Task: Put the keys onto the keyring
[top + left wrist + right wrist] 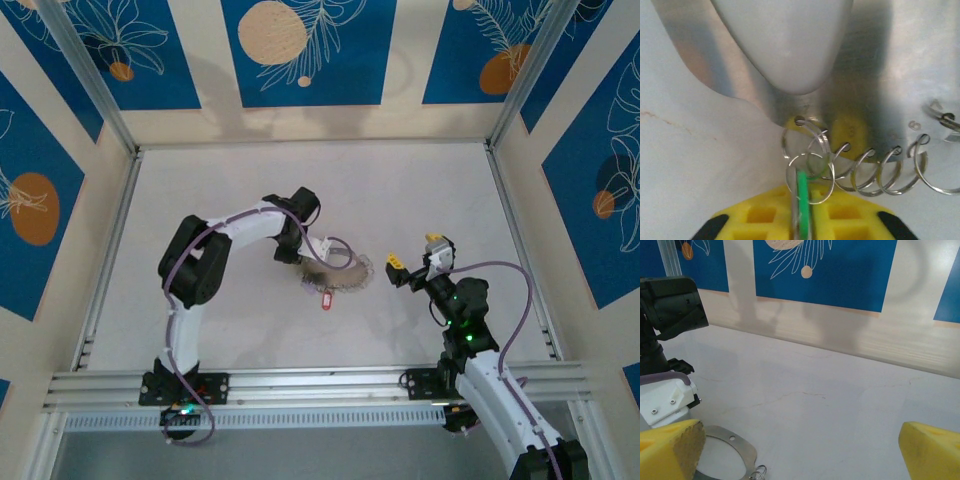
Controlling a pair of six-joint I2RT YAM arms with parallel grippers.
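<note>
The keyring (343,273) lies mid-table as a silvery band with a small red tag (325,298) at its near side. My left gripper (300,256) is at its left rim. In the left wrist view the yellow fingers (755,215) are shut on the green-headed key (802,186), held edge-on. The key's own small split ring (810,177) overlaps a loop hanging from a hole in the keyring's band (785,107). My right gripper (412,262) hovers to the right of the ring, open, with nothing between its pads (667,450). The band's edge (737,444) shows at the lower left there.
Several small split rings (890,172) hang in a row from holes along the band. The left arm's black and white wrist (670,305) stands at the left of the right wrist view. Aluminium rails (300,382) and patterned walls (300,50) enclose the table.
</note>
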